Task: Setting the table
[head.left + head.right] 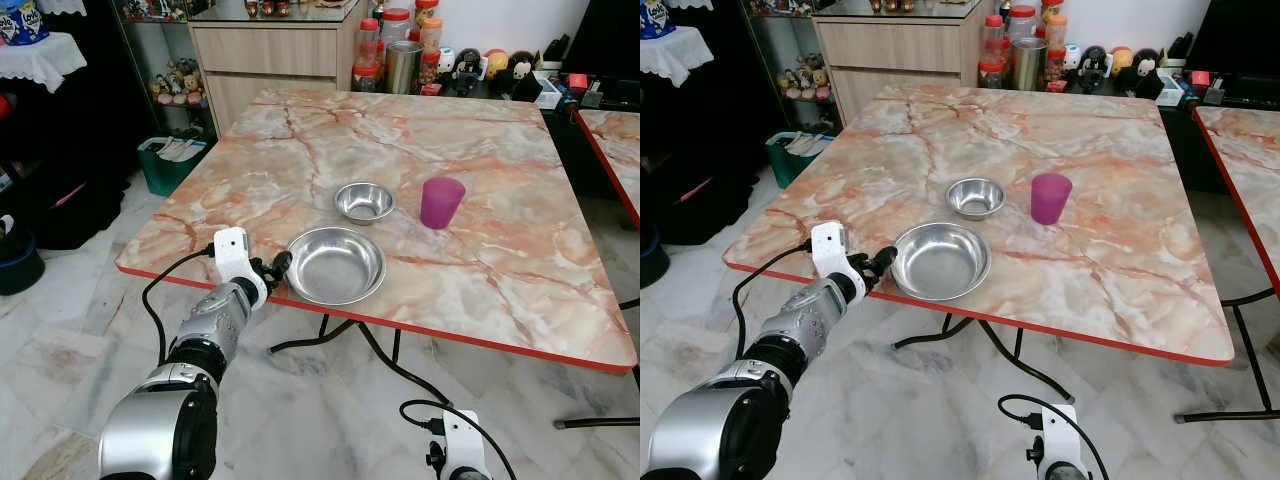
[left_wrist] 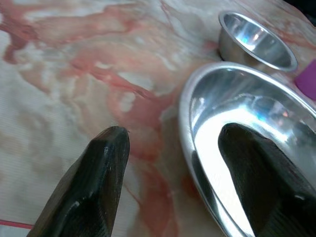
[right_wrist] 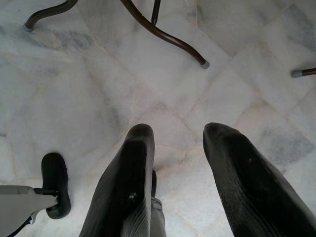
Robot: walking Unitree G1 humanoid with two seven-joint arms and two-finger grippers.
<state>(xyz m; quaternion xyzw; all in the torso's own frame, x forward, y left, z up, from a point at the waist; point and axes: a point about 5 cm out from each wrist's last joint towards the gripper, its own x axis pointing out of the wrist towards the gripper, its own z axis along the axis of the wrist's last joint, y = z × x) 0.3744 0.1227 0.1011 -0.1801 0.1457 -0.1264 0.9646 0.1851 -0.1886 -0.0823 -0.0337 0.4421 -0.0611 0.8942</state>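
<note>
Left wrist view: claw [image 2: 170, 148] astride bowl [image 2: 256, 128] rim.

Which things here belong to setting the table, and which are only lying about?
For the job:
- big steel bowl, its rim between the left tool's open fingers
- small steel bowl
- purple cup

Lying about:
- jars behind the table
- green bin
- toy figures

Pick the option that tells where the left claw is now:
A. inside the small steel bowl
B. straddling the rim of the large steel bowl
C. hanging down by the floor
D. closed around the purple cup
B: in the left wrist view the left claw is open, one finger inside the large steel bowl, the other over the marble table.
</note>
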